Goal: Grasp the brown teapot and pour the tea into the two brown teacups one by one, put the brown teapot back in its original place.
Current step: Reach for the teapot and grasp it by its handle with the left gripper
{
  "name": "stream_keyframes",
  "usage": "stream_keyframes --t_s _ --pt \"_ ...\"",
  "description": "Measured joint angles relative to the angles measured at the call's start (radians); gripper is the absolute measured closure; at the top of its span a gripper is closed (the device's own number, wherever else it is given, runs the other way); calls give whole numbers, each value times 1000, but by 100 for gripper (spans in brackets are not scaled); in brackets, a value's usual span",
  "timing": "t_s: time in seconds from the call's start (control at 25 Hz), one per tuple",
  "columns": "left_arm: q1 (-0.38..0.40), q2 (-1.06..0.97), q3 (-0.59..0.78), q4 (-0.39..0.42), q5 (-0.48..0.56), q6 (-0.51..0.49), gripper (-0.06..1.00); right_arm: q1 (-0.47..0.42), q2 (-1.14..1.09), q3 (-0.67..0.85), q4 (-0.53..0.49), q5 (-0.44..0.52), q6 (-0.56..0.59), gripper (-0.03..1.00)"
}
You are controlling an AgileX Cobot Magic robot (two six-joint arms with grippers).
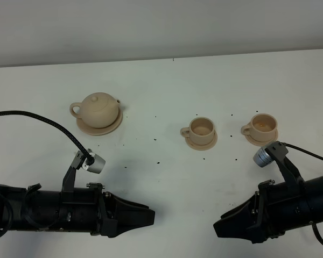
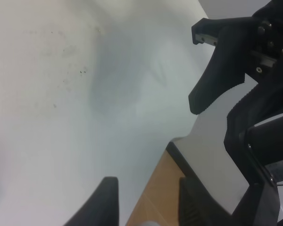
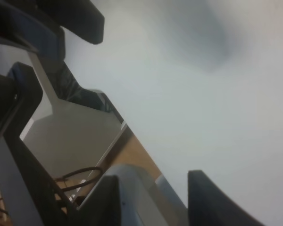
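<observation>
The brown teapot [image 1: 99,108] sits upright on its wide round saucer plate [image 1: 114,127] at the back left of the white table. The two brown teacups [image 1: 201,129] [image 1: 262,124] stand on small saucers at centre right and right, the right one holding a little tea-coloured liquid. My left gripper [image 1: 152,217] [image 2: 148,200] lies low at the front left, pointing right, open and empty, far from the teapot. My right gripper [image 1: 216,227] [image 3: 153,200] lies at the front right, pointing left, open and empty, in front of the cups.
Small dark specks [image 1: 159,161] dot the table between teapot and cups. The table's front edge [image 2: 172,143] runs just below both grippers, with brown floor [image 2: 155,188] beyond it. The two grippers face each other across a gap.
</observation>
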Motion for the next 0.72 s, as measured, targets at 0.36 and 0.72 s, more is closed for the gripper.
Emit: stream_keyframes --t_s 0.36,0.72 --pt "0 0 0 0 0 0 62 0 0 0 0 0 0 62" --pt "0 1 0 -76 16 25 62 0 -6 -7 17 -15 -26 62"
